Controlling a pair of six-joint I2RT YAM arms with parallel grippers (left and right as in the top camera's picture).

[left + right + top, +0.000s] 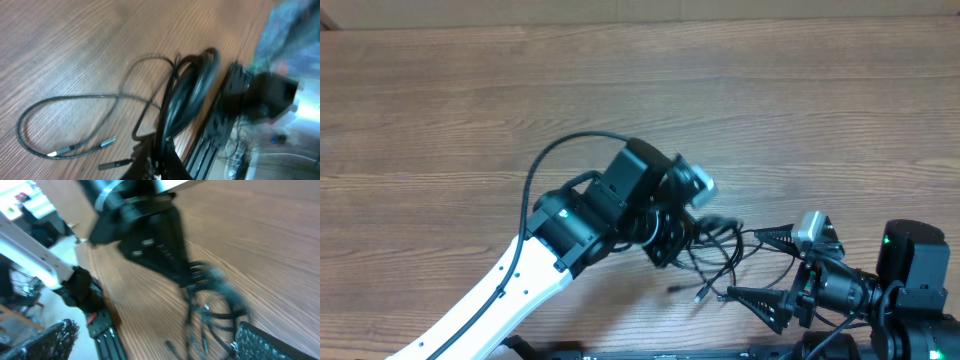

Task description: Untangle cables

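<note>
The cables are a tangle of thin black cords held up above the wooden table between the two grippers. My left gripper points down over the tangle's left side. In the left wrist view it is shut on a bundle of looped black cords, and a loose cord with silver-tipped plug ends hangs in a loop to the left. My right gripper is open, its two fingers on either side of the tangle's right edge. The blurred right wrist view shows the cables just ahead of its open fingers.
The wooden table stretches far back and to the left. The left arm's own thick black cable arches over its wrist. The table's front edge and a black rail lie close to both grippers.
</note>
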